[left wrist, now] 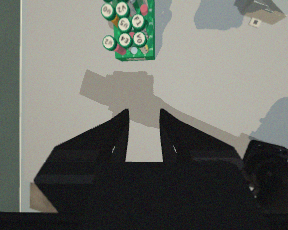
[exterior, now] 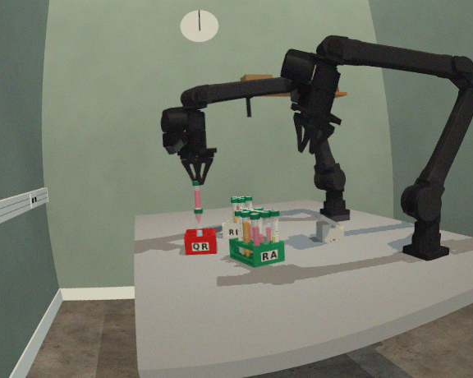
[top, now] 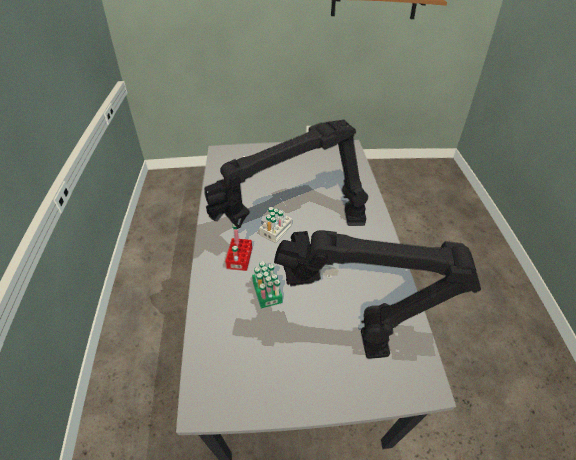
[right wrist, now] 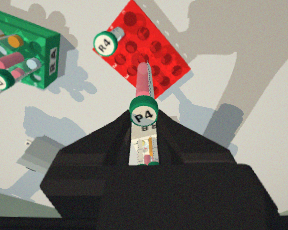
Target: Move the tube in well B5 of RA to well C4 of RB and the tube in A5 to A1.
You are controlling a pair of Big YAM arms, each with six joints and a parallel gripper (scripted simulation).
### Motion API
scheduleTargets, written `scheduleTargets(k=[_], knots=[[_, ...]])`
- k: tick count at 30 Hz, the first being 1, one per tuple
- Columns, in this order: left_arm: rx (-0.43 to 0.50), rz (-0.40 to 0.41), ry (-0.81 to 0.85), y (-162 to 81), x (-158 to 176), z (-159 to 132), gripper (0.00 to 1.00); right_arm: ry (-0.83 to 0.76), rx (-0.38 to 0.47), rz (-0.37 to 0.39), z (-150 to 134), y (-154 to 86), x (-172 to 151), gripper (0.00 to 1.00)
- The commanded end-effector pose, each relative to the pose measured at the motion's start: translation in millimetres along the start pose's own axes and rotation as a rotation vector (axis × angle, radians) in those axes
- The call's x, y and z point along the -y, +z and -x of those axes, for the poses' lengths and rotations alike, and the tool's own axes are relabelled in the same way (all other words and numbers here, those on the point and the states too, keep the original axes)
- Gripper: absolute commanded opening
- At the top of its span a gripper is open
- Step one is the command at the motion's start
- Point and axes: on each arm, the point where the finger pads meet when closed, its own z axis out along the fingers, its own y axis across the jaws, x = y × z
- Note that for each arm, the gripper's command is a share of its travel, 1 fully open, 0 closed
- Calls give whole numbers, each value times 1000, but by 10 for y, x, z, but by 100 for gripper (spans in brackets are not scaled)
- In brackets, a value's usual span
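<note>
My right gripper (top: 238, 225) (exterior: 199, 182) (right wrist: 143, 115) is shut on the green-capped pink tube P4 (top: 236, 236) (exterior: 197, 199) (right wrist: 143, 82). The tube hangs nearly upright, its tip a little above the red rack QR (top: 246, 265) (exterior: 187, 246) (right wrist: 141, 19). Tube R4 (top: 235, 249) (exterior: 198, 211) (right wrist: 105, 44) stands in QR. The green rack RA (top: 258, 292) (exterior: 257, 259) (left wrist: 151, 30) (right wrist: 51, 40) holds several green-capped tubes. The white rack RB (top: 283, 234) also holds several. My left gripper (exterior: 306, 152) (left wrist: 144, 114) is partly open and empty, high above the table. Well depths are hidden.
A small pale box (top: 330, 271) (exterior: 330, 232) (left wrist: 261, 10) (right wrist: 41, 152) stands on the table toward the arm bases; its lamp cannot be made out. My left arm (top: 382, 252) reaches across the table above it. RA and RB stand close to QR.
</note>
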Motion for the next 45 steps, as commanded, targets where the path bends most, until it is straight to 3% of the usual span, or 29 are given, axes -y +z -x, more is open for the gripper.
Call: scheduleTargets(k=[1,8,12,23,27,30,45], knots=[[15,32,12,-122,-88,86,30,3,30,-6,133,-63,139,0],[15,32,12,-122,-88,86,30,2,35,-8,87,-136,67,0],[15,32,12,-122,-88,86,30,6,-4,2,15,116,111,0],[15,32,12,-122,-88,86,30,9,33,-7,81,-26,95,0],[15,32,12,-122,-88,86,30,9,9,-1,11,78,55,0],[15,32,12,-122,-88,86,30,9,34,-7,94,-5,57,0],[15,32,12,-122,-88,86,30,5,19,-3,77,106,-22,0]])
